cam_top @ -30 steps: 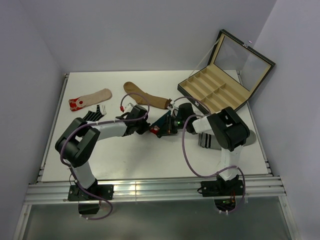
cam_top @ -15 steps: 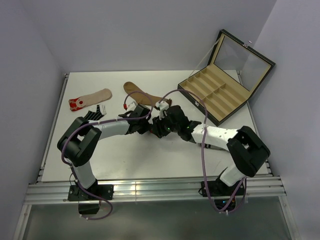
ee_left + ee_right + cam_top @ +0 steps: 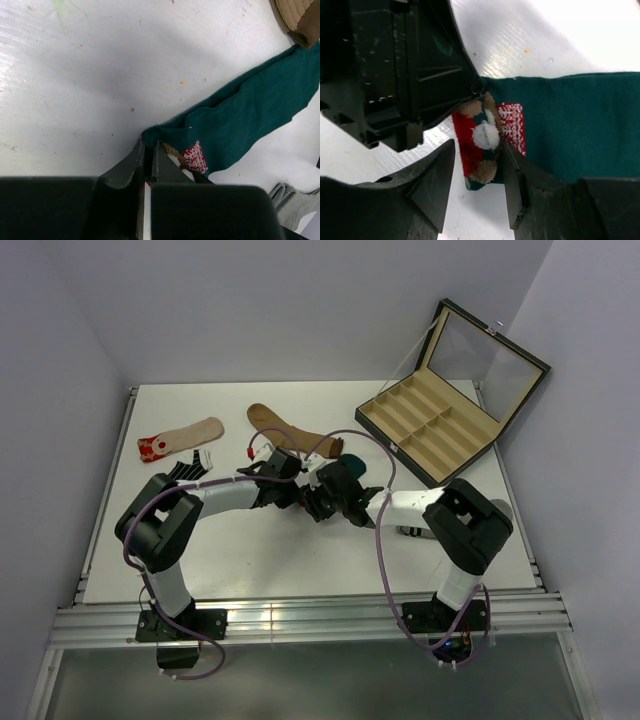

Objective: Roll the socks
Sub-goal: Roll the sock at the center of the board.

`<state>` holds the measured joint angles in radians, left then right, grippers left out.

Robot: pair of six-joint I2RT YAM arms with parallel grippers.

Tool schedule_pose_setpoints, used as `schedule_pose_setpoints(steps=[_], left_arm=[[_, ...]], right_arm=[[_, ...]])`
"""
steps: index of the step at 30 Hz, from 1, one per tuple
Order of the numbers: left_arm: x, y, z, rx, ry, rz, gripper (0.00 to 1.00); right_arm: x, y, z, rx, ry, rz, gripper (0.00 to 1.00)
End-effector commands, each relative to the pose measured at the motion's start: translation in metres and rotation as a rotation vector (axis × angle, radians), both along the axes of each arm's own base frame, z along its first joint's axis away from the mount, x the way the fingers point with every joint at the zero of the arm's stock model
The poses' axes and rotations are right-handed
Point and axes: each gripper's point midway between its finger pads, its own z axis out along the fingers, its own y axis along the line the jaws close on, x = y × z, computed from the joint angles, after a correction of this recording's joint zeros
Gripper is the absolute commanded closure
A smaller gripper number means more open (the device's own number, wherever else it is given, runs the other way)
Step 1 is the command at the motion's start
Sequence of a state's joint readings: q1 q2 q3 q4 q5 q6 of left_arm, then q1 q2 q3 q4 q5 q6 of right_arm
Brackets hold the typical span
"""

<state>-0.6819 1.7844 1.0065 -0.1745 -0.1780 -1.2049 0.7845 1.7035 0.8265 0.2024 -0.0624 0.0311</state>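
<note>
Change over the last second: my right gripper (image 3: 477, 150) turned in place, and it still sits nose to nose with my left gripper (image 3: 148, 150) at mid-table. Right jaws were narrower a second ago. Now they stand apart, straddling the folded toe end (image 3: 479, 145) of the teal sock (image 3: 250, 110), the bit with the red, white and brown reindeer patch. There's a gap on the left finger side; the right finger is at or near the fabric, can't tell if it touches. Not gripping yet.

My left gripper hasn't shifted: clamped tight on the sock's edge right at the fold, pinning it to the table. The rest of the teal sock lies flat, running off toward the brown sock (image 3: 300, 20), its far end just beside it. A bit of grey sock (image 3: 295, 210) shows at the left wrist view's bottom corner.

Meaning for the task: only the first turn of the roll looks made, so this is early. The right gripper's new angle reads as setup to take the fold and roll it on toward the cuff while the left holds. Risk: if the left lets go early, the fold may spring open.
</note>
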Motion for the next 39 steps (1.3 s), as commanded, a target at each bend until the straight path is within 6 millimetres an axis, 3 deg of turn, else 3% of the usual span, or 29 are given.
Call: schedule_pose_setpoints(steps=[1,11,14,17,21,25,29,39], left_arm=[[-0.003,-0.002,-0.003,0.036,0.015,-0.023,0.99],[-0.003,-0.002,-0.002,0.022,0.026,-0.001,0.98],[-0.004,-0.001,-0.001,0.020,0.024,0.010,0.96],[-0.004,0.002,0.001,0.012,0.012,0.031,0.94],[-0.003,0.004,0.007,-0.014,-0.008,0.062,0.91],[-0.002,0.006,0.012,-0.039,-0.023,0.085,0.87],[-0.001,0.005,0.020,-0.065,-0.044,0.096,0.83],[-0.005,-0.002,0.034,-0.154,-0.078,0.095,0.55]], right_arm=[[-0.004,0.011,-0.003,-0.055,-0.046,0.058,0.50],[-0.021,0.010,-0.024,-0.172,-0.065,0.060,0.51],[-0.025,0.010,-0.028,-0.167,-0.045,0.057,0.65],[-0.029,0.005,-0.027,-0.138,-0.008,0.051,0.88],[-0.030,0.002,-0.019,-0.034,0.103,0.040,0.99],[-0.037,0.000,-0.014,0.071,0.283,0.060,1.00],[-0.027,-0.016,-0.015,0.199,0.458,-0.024,1.00],[-0.012,-0.043,-0.035,0.503,0.802,-0.192,1.00]])
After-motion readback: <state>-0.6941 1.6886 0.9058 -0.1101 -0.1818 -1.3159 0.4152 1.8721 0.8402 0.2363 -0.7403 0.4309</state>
